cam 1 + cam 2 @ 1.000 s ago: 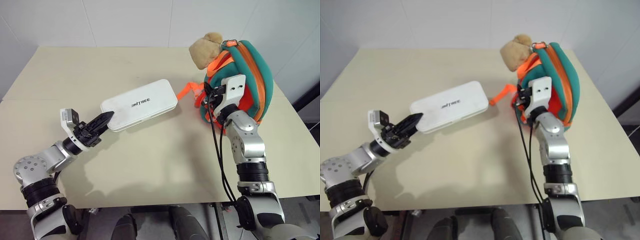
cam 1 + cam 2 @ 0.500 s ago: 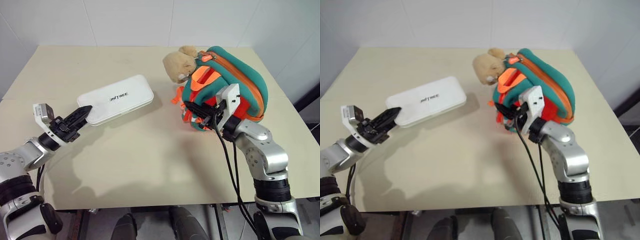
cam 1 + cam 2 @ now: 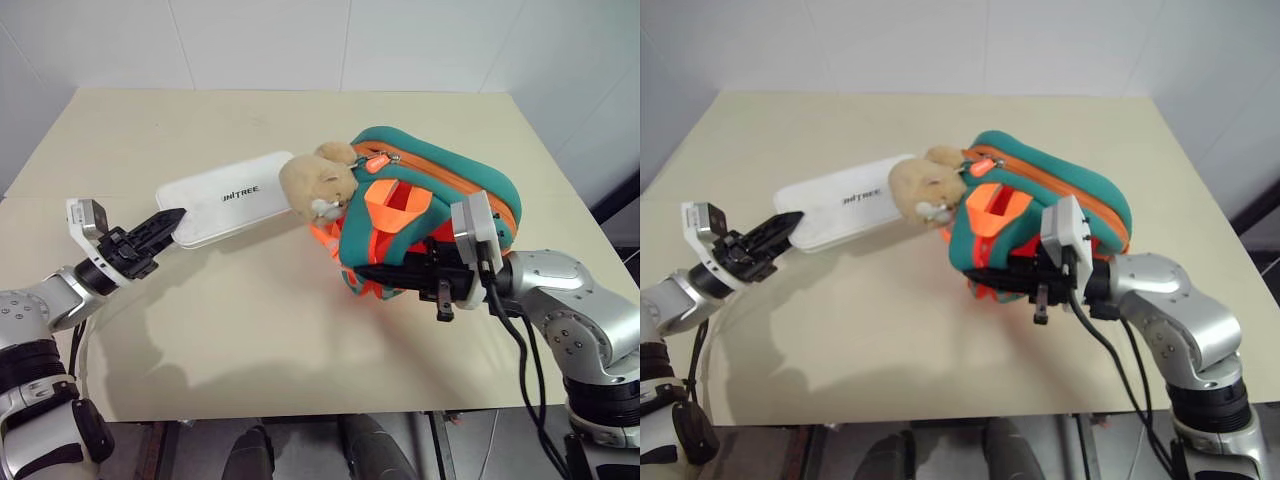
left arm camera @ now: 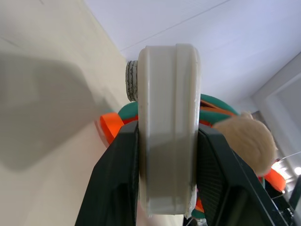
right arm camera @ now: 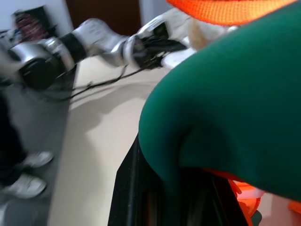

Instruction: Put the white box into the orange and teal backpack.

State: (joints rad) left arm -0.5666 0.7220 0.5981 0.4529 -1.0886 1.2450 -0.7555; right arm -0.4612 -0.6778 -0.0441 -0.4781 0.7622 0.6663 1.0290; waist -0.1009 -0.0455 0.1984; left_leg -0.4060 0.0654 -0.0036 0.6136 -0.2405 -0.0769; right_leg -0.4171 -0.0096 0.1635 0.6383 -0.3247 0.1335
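Note:
The white box point(image 3: 235, 195) with "UNITREE" lettering is held slanting above the table's left side. My left gripper point(image 3: 168, 220) is shut on its near left end; in the left wrist view the box point(image 4: 167, 141) stands edge-on between the black fingers point(image 4: 117, 188). The orange and teal backpack point(image 3: 430, 200) is right of mid-table, straps facing me. Its tan plush animal point(image 3: 315, 180) overlaps the box's right end. My right gripper point(image 3: 378, 272) points left, shut on the backpack's lower teal edge point(image 5: 225, 108).
The cream table point(image 3: 250, 320) has its front edge close to me and a white wall behind its far edge. A black cable point(image 3: 520, 350) hangs from my right forearm. My left arm point(image 5: 94, 40) shows in the right wrist view.
My right gripper pulled the backpack left and toward me, turning it so the plush now overlaps the box. My left gripper carried the box leftward earlier, then held still.

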